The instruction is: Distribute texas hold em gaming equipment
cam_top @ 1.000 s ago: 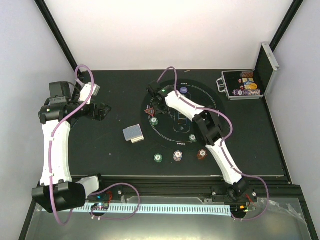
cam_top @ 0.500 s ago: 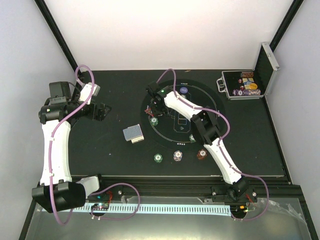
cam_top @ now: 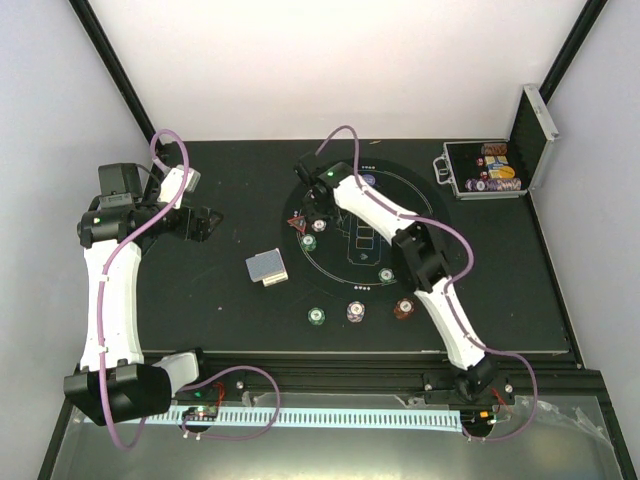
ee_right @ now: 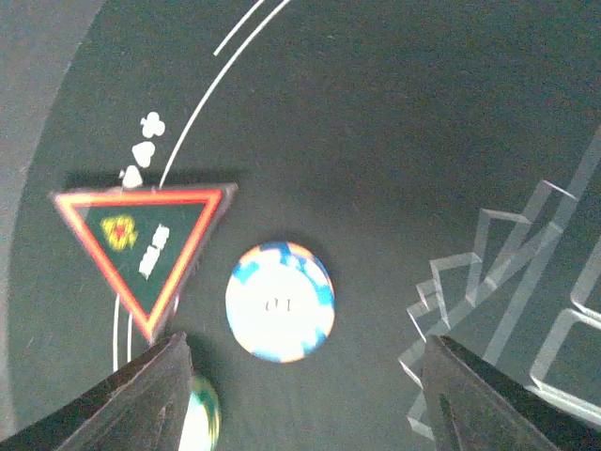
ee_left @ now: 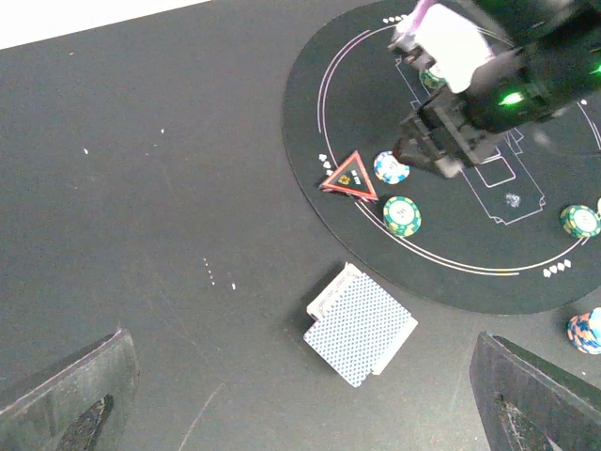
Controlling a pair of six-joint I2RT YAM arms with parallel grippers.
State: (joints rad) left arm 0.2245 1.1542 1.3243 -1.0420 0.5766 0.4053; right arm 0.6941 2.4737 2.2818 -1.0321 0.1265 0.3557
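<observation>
Release of blue-and-white round chip (ee_right: 280, 302) beside red-edged triangle marker (ee_right: 141, 246)

A change is seen at the right gripper (ee_right: 310, 387): its jaws, narrower a second ago, are now spread, and the blue-and-white chip lies flat between them with neither finger touching it. The chip is taken to have been let go. It rests on the round black playing mat (cam_top: 335, 268), just beside the triangle marker and near the mat's left rim. A green-and-white chip (ee_left: 402, 215) sits just nearer the arm bases, close to the mat's white ring.

The left gripper (ee_left: 300, 404) is spread fully and carries nothing. It is held over the black surface (cam_top: 200, 300), well apart from the mat, and no movement of it is seen across the last second.

The stack of grey-blue-backed playing cards (cam_top: 266, 267) lies off the mat to its left, unmoved and apparently not yet dealt. A green chip (cam_top: 317, 316), a purple-and-white chip (cam_top: 355, 312) and a brown chip (cam_top: 404, 308) are lined up along the near side of the mat.

This placement is judged complete. A clean upward withdrawal is called for so that the chip is not nudged against the triangle, and the cards appear to be the main item left.
</observation>
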